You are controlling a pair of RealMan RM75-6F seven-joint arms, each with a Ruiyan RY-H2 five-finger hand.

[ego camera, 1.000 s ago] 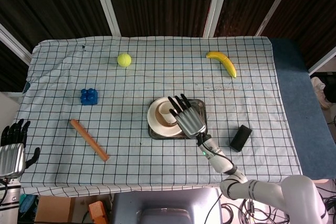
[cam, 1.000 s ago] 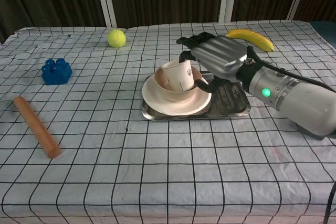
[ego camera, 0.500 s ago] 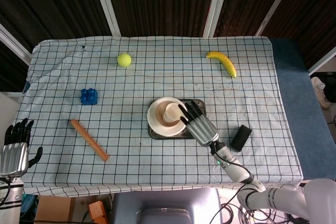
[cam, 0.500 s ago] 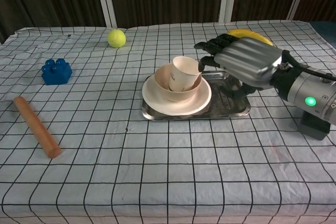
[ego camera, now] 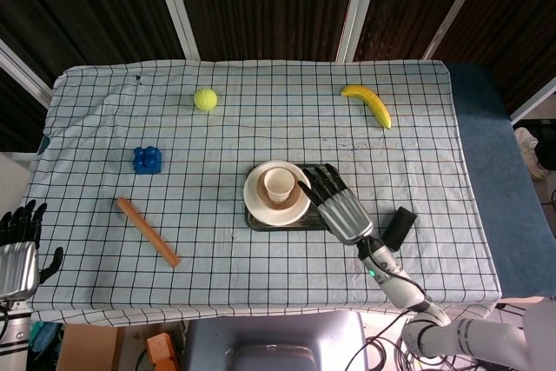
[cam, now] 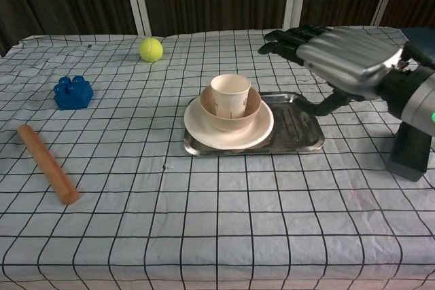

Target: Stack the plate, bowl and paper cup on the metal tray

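Since a second ago the right hand (cam: 343,56) has let go of the paper cup (cam: 230,95) and drawn back to the right, fingers spread and holding nothing, while the cup now stands upright in the smooth cream bowl (cam: 230,115) on the round plate (cam: 228,127), at the left of the shiny metal tray (cam: 299,134) in mid-frame. Low at the left edge of the head view, the left hand (ego camera: 19,254) is partly cut off, fingers apart and empty. Bare checked cloth (cam: 204,222) lies open across the bottom of the chest view.

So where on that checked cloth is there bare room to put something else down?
The near edge, in front of the metal tray, is bare; so is the patch between the tennis ball and the banana. It is crowded around the tray and the right hand.
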